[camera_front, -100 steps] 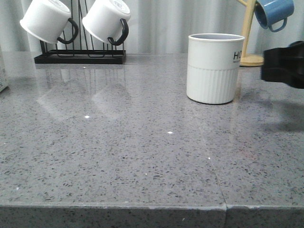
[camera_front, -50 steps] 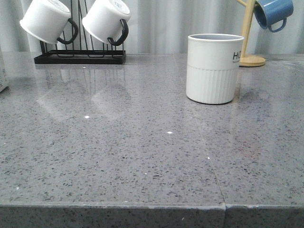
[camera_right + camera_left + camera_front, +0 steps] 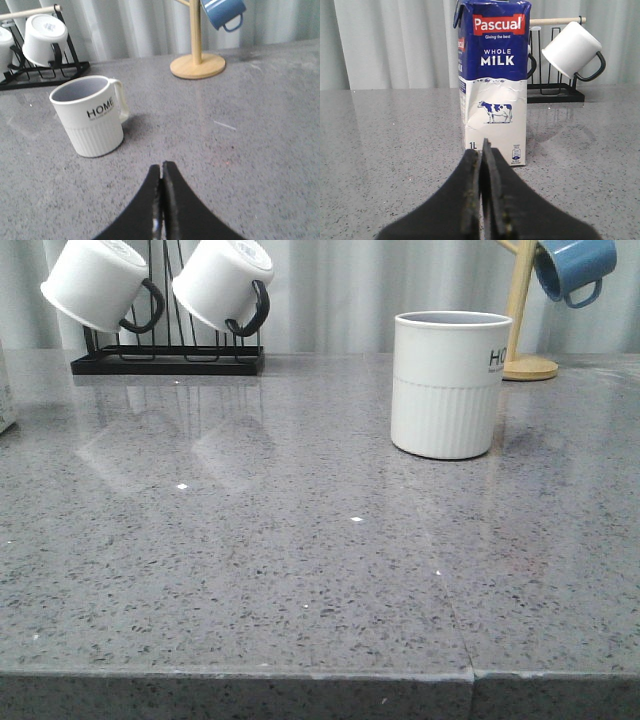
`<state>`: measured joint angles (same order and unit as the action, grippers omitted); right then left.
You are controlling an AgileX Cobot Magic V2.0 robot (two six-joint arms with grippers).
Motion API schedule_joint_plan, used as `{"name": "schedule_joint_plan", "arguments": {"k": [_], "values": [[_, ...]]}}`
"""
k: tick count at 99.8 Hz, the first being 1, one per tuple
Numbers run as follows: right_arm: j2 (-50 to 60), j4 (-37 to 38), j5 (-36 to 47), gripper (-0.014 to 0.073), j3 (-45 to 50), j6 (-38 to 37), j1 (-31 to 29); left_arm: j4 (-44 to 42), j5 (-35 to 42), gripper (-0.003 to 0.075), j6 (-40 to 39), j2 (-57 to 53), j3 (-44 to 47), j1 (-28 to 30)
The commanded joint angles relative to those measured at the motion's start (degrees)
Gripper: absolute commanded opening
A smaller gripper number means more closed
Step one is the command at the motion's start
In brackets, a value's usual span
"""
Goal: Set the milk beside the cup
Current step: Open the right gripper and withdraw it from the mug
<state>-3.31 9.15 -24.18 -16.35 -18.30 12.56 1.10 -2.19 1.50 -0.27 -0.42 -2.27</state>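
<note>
Desk (image 3: 250, 580): grey speckled stone, glossy, with a seam running from the near edge toward the middle, right of centre.

Left tool (image 3: 481, 200): black, its two fingers pressed together with nothing between them, low over the desk and pointing at the milk; seen only in the left wrist view.

Right tool (image 3: 161, 205): black, fingers likewise closed on nothing, above bare desk, short of the cup; seen only in the right wrist view.

Milk (image 3: 494, 82): upright carton, blue top, white lower part with a cow picture, standing free at the left edge of the desk, well apart from the cup. A sliver of it shows at the left border of the front view.

Cup (image 3: 447, 383): white, ribbed lower half, lettering "HOME", upright, right of centre toward the far edge. The right wrist view shows a handle on its side.

Black rack (image 3: 168, 358): far left corner, two white mugs (image 3: 218, 282) hung mouth-down.

Wooden stand (image 3: 524, 340): far right corner, behind the cup, carrying a blue mug (image 3: 572, 266).
</note>
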Motion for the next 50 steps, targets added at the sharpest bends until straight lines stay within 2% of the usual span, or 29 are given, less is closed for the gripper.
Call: {"name": "schedule_joint_plan", "arguments": {"k": [1,24,37,50], "values": [[0.3,0.0,1.3,-0.0066,-1.4,0.7,0.0,0.1,3.7,-0.002,-0.6,-1.7,0.1,0.0],[0.3,0.0,1.0,-0.0066,-1.4,0.7,0.0,0.2,-9.4,-0.0021,-0.6,-1.6,-9.7,0.0],[0.3,0.0,1.1,-0.0066,-1.4,0.7,0.0,0.2,-18.2,-0.002,-0.6,3.2,-16.7,0.0],[0.3,0.0,1.1,-0.0066,-1.4,0.7,0.0,-1.8,-18.5,-0.002,-0.6,10.3,-21.6,0.0]]}}
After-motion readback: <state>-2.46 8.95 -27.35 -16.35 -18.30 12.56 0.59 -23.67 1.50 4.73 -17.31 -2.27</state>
